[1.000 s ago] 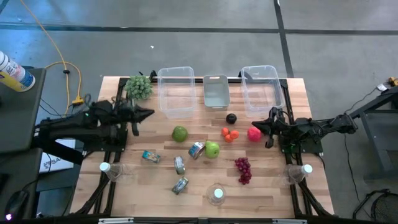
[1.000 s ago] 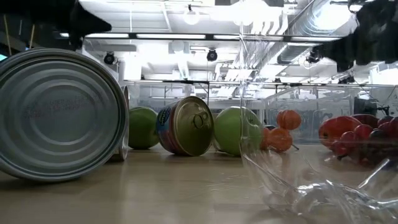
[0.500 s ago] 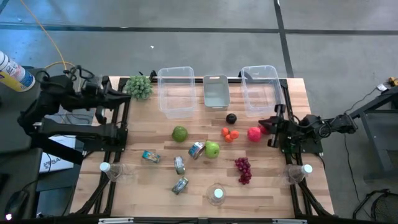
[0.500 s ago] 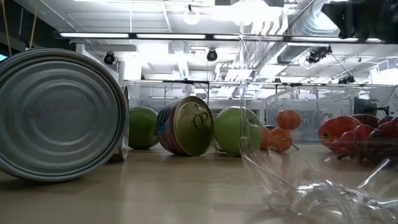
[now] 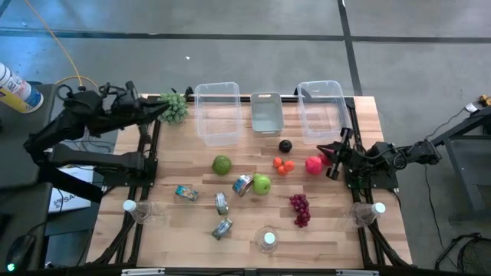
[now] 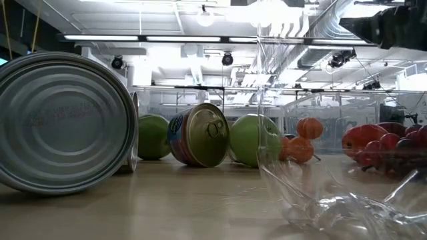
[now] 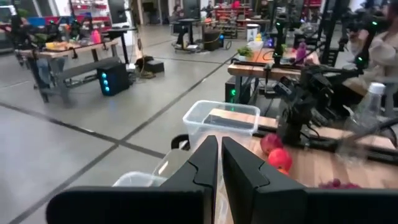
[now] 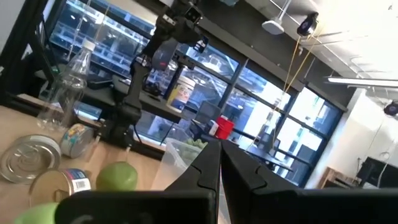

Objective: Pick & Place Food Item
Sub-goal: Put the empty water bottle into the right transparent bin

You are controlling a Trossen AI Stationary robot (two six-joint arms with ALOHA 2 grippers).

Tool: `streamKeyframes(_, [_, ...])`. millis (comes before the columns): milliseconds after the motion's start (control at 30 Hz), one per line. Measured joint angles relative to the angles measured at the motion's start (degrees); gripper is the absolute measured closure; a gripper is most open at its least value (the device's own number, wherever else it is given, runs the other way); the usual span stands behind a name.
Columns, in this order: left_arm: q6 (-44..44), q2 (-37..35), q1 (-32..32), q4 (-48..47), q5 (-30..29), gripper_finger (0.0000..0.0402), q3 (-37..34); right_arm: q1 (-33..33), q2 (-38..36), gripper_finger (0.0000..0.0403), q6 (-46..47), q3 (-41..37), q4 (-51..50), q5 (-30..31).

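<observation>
Food lies across the wooden table: a green leafy bunch (image 5: 175, 106) at the far left corner, two green apples (image 5: 222, 164) (image 5: 261, 184), small orange fruit (image 5: 284, 165), a dark plum (image 5: 285, 146), a red fruit (image 5: 313, 164) and dark grapes (image 5: 299, 208). My left gripper (image 5: 163, 112) is shut and held up beside the leafy bunch; its wrist view (image 7: 219, 163) looks across the table and does not show the bunch. My right gripper (image 5: 331, 151) is shut just right of the red fruit, tipped upward (image 8: 219, 163).
Two clear bins (image 5: 216, 113) (image 5: 321, 111) and a grey tray (image 5: 266, 113) stand along the far edge. Several cans (image 5: 242, 185) (image 5: 222, 228) lie on their sides near the middle. Clear plastic bottles (image 5: 267, 239) (image 5: 377, 208) (image 5: 130, 207) sit at the near edge.
My left arm has swung from over the table's left side out past the left edge and toward the far edge, rising, then reached back toward the leafy bunch. My right gripper has drawn back slightly toward the right edge. No food has moved.
</observation>
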Motion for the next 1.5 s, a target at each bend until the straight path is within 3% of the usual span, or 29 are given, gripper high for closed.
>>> streamKeyframes(200, [0.26,5.92,0.02,3.44,-2.65,0.0387,-0.01,-0.01,0.0,0.0398,-5.8,0.0,0.01,6.15])
streamKeyframes(433, [11.95,14.03,0.04,14.8,-10.65,0.0386,-0.01,0.0,0.0,0.0398,-4.66,0.0,-0.78,9.41])
streamKeyframes(567, [9.89,16.42,-0.79,16.28,-6.86,0.0384,-0.08,0.0,0.0,0.0398,-6.58,0.02,-0.42,10.29])
streamKeyframes(700, [3.74,17.08,-2.54,12.82,-2.52,0.0384,-0.08,-0.02,0.0,0.0398,-6.37,0.02,0.78,16.08])
streamKeyframes(800, [-3.77,15.21,-5.07,7.32,-0.46,0.0385,-0.08,0.18,0.0,0.0399,-1.45,0.14,-0.03,20.14])
streamKeyframes(933, [-12.26,10.96,-9.55,-0.93,0.96,0.0385,-0.08,2.68,2.33,0.0401,6.71,2.75,-10.04,25.8])
streamKeyframes(1200, [-28.74,2.91,-16.54,-5.4,0.46,0.0385,-0.08,6.6,12.6,0.04,23.09,11.69,-2.53,20.65])
streamKeyframes(1333, [-29.68,0.64,-18.5,-5.6,0.39,0.0385,-0.08,7.8,18.73,0.04,21.18,16.0,-4.61,19.16])
streamKeyframes(1500, [-24.0,-0.56,-19.61,1.35,0.39,0.0385,-0.05,7.48,26.9,0.04,18.0,23.64,-6.76,27.29])
